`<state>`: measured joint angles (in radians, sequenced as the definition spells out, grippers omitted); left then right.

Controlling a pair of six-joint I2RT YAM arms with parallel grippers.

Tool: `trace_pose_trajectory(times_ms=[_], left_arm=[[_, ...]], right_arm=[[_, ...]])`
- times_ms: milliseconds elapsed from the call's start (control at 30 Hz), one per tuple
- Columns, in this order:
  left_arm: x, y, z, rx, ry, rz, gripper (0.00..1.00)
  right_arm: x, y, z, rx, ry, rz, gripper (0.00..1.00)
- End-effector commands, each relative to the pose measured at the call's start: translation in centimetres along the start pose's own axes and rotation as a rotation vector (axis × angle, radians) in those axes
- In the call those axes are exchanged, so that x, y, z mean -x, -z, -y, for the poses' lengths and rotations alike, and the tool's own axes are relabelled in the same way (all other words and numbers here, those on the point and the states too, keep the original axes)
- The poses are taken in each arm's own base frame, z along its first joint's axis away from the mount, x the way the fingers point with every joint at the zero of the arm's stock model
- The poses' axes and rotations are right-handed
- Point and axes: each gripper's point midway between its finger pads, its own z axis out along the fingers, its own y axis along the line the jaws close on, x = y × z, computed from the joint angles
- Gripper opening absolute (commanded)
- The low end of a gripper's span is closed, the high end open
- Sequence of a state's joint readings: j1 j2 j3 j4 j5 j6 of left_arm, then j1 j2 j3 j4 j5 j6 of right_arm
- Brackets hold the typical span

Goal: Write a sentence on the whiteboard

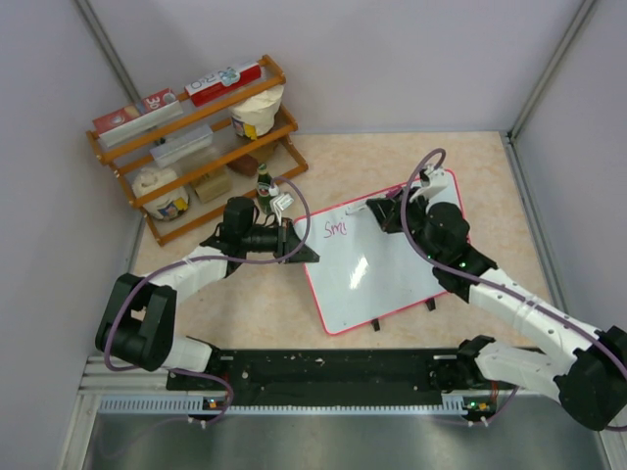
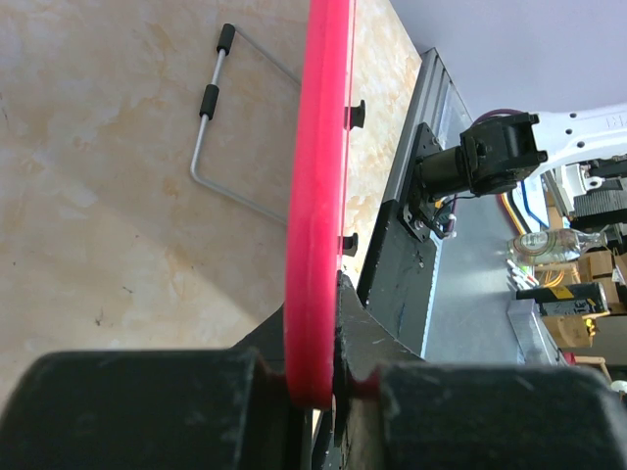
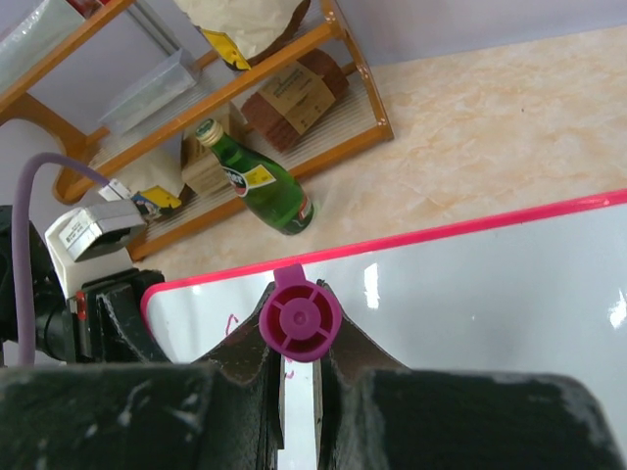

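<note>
The whiteboard [image 1: 392, 266] lies tilted at mid table, white with a red-pink frame. Pink writing [image 1: 336, 229] reading "Smi" sits near its upper left corner; the rest of the sentence does not show. My left gripper [image 1: 298, 249] is shut on the board's left frame edge [image 2: 318, 196], which runs between its jaws [image 2: 318, 382]. My right gripper [image 1: 378, 211] is shut on a magenta marker [image 3: 300, 320] held end-on over the board [image 3: 480, 294], just right of the writing. The marker tip is hidden.
A wooden shelf rack [image 1: 196, 137] with boxes and tubs stands at the back left. A green bottle [image 1: 263, 188] stands in front of it, also seen in the right wrist view [image 3: 257, 181]. A bent wire stand [image 2: 220, 117] is behind the board.
</note>
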<state>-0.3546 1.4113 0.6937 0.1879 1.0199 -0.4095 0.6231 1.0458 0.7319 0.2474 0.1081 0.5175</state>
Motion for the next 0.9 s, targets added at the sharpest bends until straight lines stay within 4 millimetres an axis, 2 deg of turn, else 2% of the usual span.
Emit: trace_pose_trajectory(times_ms=[0, 367, 667, 867], left_arm=[[-4.9, -0.6, -3.9, 0.138, -0.071, -0.114, 0.0], [-5.0, -0.5, -3.9, 0.142, -0.07, -0.114, 0.0], [-5.0, -0.6, -3.8, 0.139, -0.071, -0.115, 0.0], [-5.0, -0.6, -3.9, 0.14, -0.068, -0.117, 0.0]], right_arm=[[-0.5, 0.7, 0.7, -0.006, -0.003, -0.003, 0.0], [-2.7, 2.2, 2.0, -0.023, 0.002, -0.044, 0.0], [-2.9, 2.4, 2.4, -0.038, 0.008, -0.046, 0.0], [-2.0, 2.4, 2.4, -0.049, 0.013, -0.022, 0.0]])
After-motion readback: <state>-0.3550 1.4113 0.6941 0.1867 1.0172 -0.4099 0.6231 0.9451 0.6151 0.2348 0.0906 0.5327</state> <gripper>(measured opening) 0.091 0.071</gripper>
